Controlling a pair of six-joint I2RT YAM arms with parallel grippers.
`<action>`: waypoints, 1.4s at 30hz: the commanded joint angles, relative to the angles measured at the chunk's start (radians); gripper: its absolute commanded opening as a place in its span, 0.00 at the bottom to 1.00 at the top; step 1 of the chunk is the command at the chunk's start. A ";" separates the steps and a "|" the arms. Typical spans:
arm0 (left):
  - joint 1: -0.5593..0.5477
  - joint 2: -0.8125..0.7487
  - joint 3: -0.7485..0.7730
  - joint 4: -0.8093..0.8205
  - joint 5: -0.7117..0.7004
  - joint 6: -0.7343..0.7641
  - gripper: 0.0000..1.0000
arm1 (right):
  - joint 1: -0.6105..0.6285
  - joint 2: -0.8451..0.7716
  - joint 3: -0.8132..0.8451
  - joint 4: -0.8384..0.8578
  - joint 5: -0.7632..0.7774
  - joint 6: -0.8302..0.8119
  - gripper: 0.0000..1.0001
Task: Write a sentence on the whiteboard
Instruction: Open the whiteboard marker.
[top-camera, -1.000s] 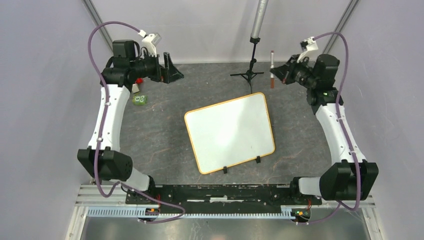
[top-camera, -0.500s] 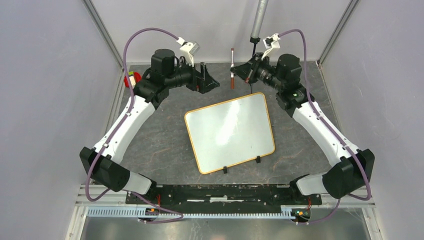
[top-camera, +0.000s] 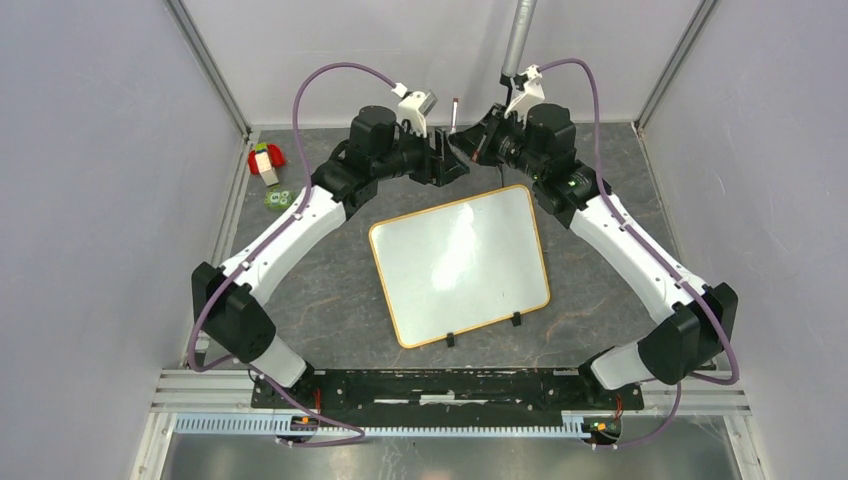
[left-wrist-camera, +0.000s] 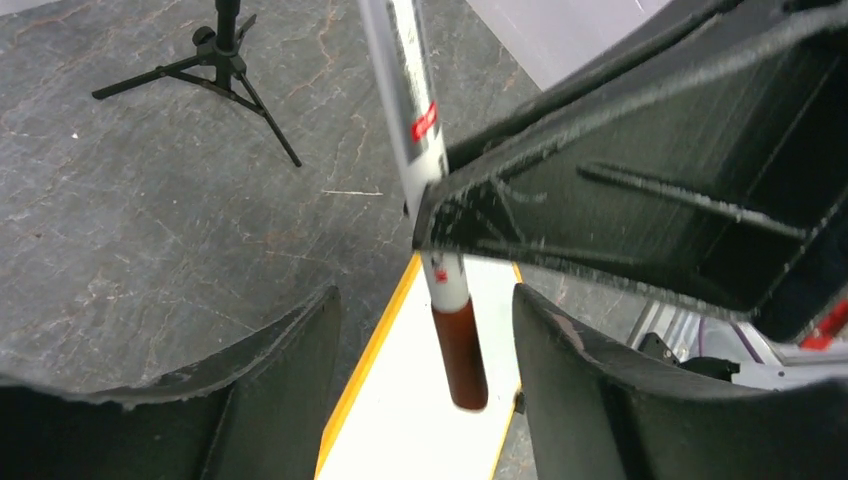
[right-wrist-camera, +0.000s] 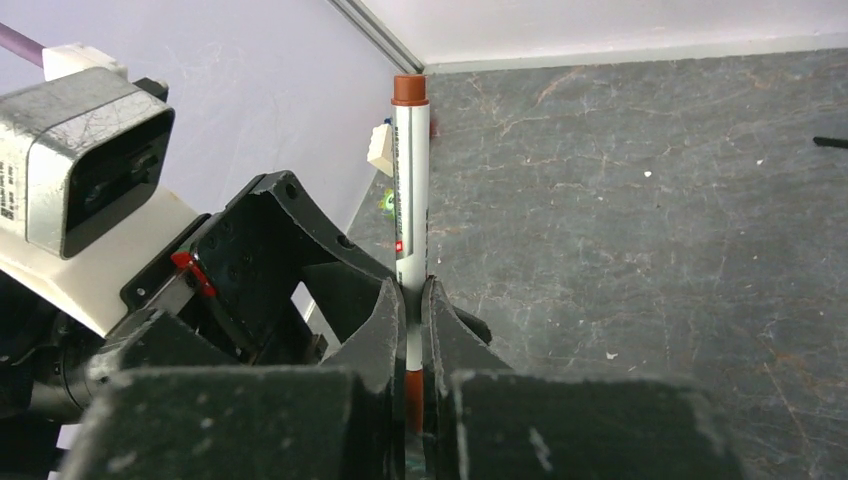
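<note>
Top external view: whiteboard (top-camera: 460, 290) lies flat mid-bench, turned askew. White face with a soft glare, thin orange-tan frame, rounded corners, two small black clips (top-camera: 451, 339) on its near edge. Bench (top-camera: 330, 290) is dark grey and mottled. Both arms reach toward the far edge of the bench and meet just beyond the board's far edge. Left gripper (top-camera: 445, 160) and right gripper (top-camera: 462, 145) sit tip to tip, with a slim marker (top-camera: 455, 108) standing upright between them.

Left wrist view: marker (left-wrist-camera: 425, 130) hangs with its dark red cap pointing down, white barrel with a small red label. Left fingers (left-wrist-camera: 290, 360) stand spread on either side of the cap, apart from it, touching nothing. A black finger of the right gripper crosses the barrel. Below the cap show the board's white face and orange edge (left-wrist-camera: 365, 370). A black tripod (left-wrist-camera: 225, 60) stands on the bench beyond.

Right wrist view: right fingers (right-wrist-camera: 385, 320) are clenched on the marker's lower barrel, which runs straight up to a brown end. Left gripper's black body sits just beside it, to the left. Board not seen here.
</note>
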 joint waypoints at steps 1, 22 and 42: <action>-0.010 0.021 0.059 0.055 -0.069 -0.048 0.61 | 0.011 0.001 0.050 -0.015 0.053 0.023 0.00; 0.081 -0.100 0.074 -0.340 0.043 0.483 0.02 | -0.111 -0.147 -0.110 0.114 -0.400 -0.392 0.76; 0.025 -0.184 0.123 -0.673 0.030 1.209 0.03 | -0.113 -0.149 -0.126 -0.030 -0.783 -0.322 0.75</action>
